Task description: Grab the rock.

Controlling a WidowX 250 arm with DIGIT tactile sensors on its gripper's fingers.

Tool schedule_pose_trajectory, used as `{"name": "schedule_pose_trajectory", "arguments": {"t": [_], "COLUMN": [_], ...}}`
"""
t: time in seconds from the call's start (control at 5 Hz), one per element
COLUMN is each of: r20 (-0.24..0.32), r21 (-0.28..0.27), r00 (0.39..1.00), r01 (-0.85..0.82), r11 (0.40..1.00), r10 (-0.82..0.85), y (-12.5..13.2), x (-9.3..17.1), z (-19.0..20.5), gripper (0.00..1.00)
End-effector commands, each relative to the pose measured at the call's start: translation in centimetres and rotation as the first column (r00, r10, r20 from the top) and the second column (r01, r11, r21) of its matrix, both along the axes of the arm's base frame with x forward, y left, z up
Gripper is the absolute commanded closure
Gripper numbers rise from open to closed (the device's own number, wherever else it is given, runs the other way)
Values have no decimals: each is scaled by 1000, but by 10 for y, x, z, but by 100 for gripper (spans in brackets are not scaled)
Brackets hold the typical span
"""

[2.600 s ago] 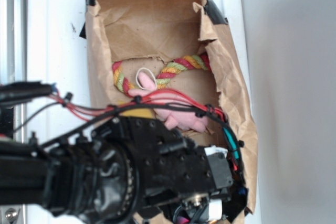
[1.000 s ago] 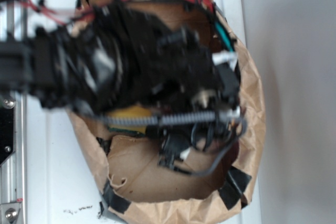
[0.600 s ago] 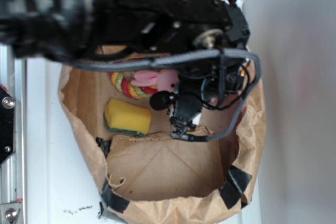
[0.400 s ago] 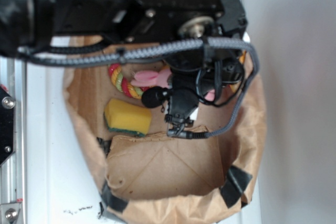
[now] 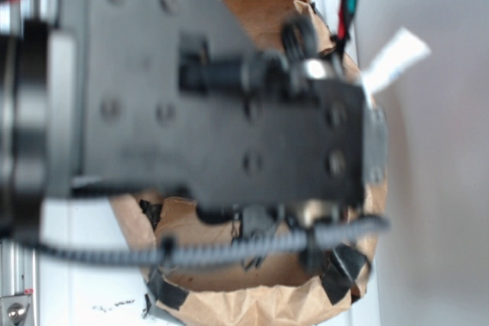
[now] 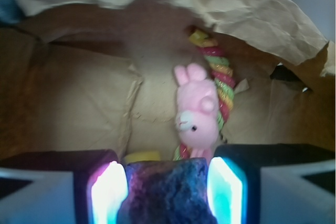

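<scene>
We see the gripper [image 6: 167, 190] gripping the rock [image 6: 168, 191] between its fingers [image 6: 108, 191]. Our arm [image 5: 206, 104] stretches blurred across the paper bag [image 5: 260, 292].

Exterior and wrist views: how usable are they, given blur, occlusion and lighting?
Exterior view: the arm is close to the lens, blurred, and hides most of the paper bag. Wrist view: the rock sits dark and soft between the glowing pads of the gripper; the pink bunny and rope are sharper.
</scene>
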State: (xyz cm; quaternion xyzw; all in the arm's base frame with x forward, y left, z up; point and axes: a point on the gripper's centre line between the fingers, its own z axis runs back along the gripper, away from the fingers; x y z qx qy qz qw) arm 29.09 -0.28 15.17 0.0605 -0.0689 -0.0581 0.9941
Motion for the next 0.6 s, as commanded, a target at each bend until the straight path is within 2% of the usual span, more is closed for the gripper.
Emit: {"name": "schedule_pose_trajectory", "arguments": {"t": [0.0,0.2,0.4], "r20": [49,50,70], "r21": [5,-62,-122], "r00": [991,989,995], "r01": [-123,-139,-61], "r11": [992,988,991], "r10": [123,142,70], "y": [-7,2,13], "x": [-9,-13,-17], "z": [40,45,41], "gripper": [100,100,100]}}
